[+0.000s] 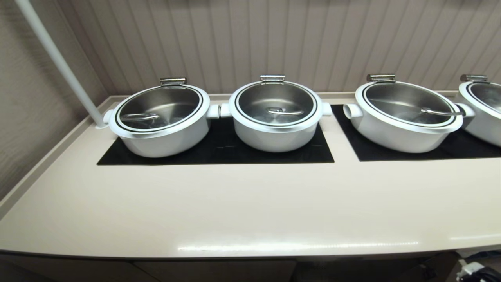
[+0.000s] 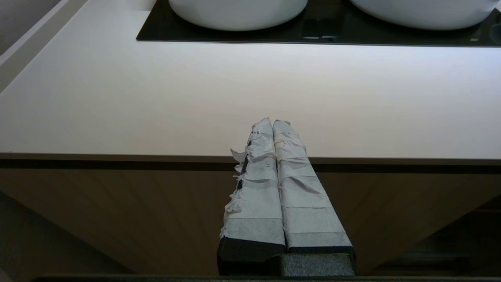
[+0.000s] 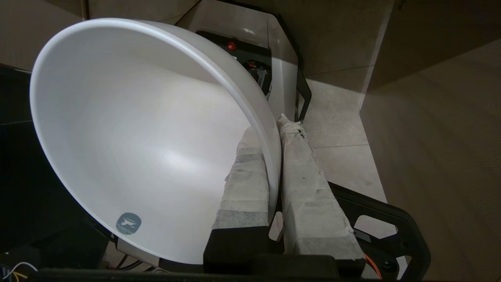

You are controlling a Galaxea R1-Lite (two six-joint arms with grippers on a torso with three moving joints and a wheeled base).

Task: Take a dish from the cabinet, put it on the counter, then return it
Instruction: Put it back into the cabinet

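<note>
Right gripper (image 3: 274, 129) is clamped on the rim of the dish (image 3: 129, 129), one taped finger inside the bowl, one outside, holding it tilted on edge above the tiled floor (image 3: 336, 117). Left gripper (image 2: 273, 122) hangs pressed closed, empty, just before the counter (image 1: 250, 203), where 4 lidded pots (image 1: 276, 113) stand.

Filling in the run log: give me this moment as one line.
right end effector: shut on bowl rim, below counter | left end effector: shut, empty, at counter edge | counter: no bowl, four pots
</note>
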